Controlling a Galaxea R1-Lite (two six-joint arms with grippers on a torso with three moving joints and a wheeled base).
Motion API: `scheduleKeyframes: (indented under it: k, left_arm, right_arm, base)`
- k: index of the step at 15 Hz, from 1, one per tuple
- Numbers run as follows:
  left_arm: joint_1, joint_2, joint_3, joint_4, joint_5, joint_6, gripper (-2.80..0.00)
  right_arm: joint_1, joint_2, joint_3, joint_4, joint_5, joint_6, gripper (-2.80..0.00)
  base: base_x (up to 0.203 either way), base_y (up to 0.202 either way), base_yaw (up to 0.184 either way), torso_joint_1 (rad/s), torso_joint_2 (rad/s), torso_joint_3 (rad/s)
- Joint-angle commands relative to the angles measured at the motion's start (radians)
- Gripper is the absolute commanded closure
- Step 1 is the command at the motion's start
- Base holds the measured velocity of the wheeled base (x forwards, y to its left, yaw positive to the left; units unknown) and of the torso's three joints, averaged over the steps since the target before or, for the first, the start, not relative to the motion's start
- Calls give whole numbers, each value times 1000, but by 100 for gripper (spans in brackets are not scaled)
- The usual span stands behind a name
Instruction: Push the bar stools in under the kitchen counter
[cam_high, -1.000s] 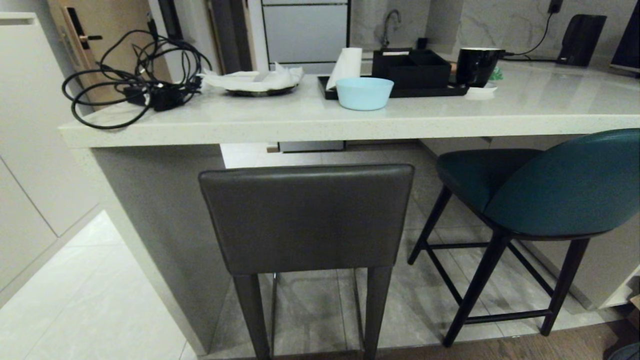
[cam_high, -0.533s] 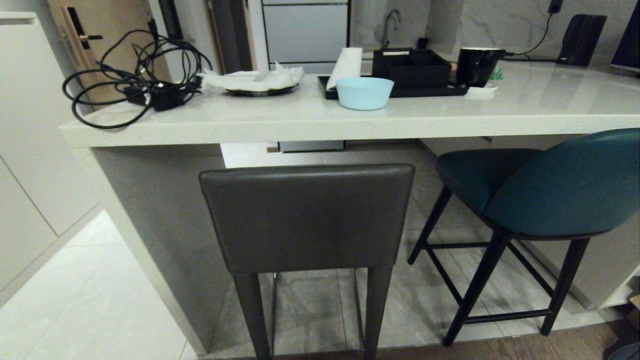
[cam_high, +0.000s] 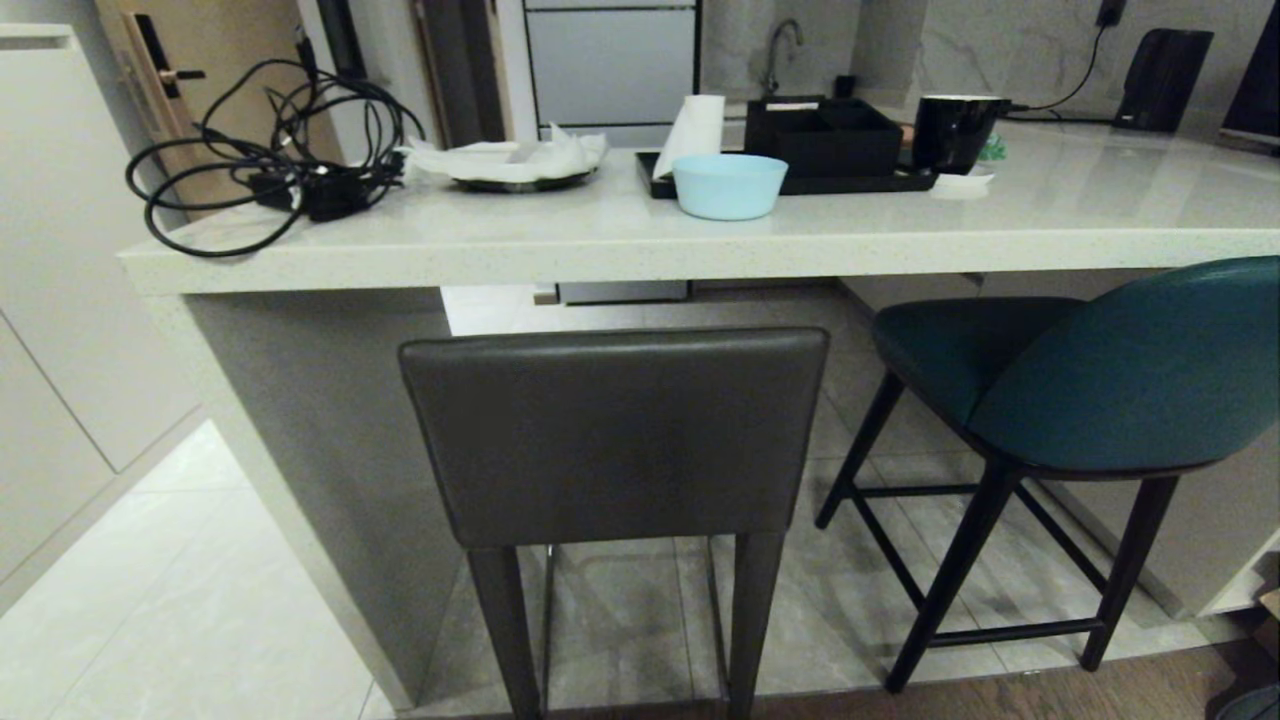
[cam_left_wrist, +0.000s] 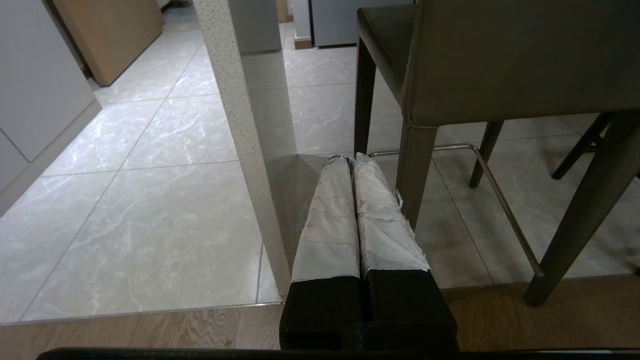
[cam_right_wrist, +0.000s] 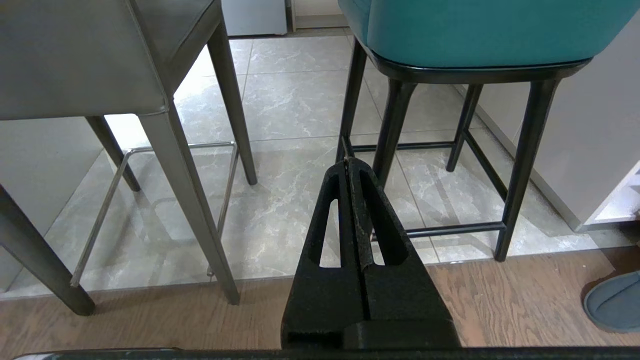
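The grey-brown bar stool (cam_high: 615, 435) with a square backrest stands in front of me, its back facing me, short of the kitchen counter (cam_high: 640, 250). To its right the teal bar stool (cam_high: 1130, 370) stands turned at an angle, its seat partly under the slab. Neither arm shows in the head view. My left gripper (cam_left_wrist: 350, 161) is shut and empty, low down, pointing at the counter's side panel (cam_left_wrist: 240, 125) and the grey stool's (cam_left_wrist: 500, 60) leg. My right gripper (cam_right_wrist: 347, 162) is shut and empty, low, between the grey stool (cam_right_wrist: 80, 55) and the teal stool (cam_right_wrist: 475, 30).
On the counter lie a tangle of black cables (cam_high: 270, 160), a plate with tissue (cam_high: 520, 165), a light blue bowl (cam_high: 728, 186), a black tray (cam_high: 800, 150) and a black mug (cam_high: 955, 130). White cabinets (cam_high: 50, 300) stand at the left. A grey slipper (cam_right_wrist: 615, 300) lies on the wood floor.
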Motion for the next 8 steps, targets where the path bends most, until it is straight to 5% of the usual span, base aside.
scheduleKeyframes:
  k: [1, 3, 8]
  left_arm:
    - [0, 0, 18, 0, 0, 0, 0]
    - [0, 0, 18, 0, 0, 0, 0]
    - [0, 0, 18, -1, 0, 2, 0]
  right_arm:
    - [0, 2, 0, 0, 0, 3, 0]
    - [0, 2, 0, 0, 0, 2, 0]
    - [-1, 2, 0, 0, 2, 2, 0]
  base:
    - [0, 0, 0, 0, 0, 0]
    - [-41, 0, -1, 5, 0, -1]
    - [-190, 0, -3, 3, 2, 2]
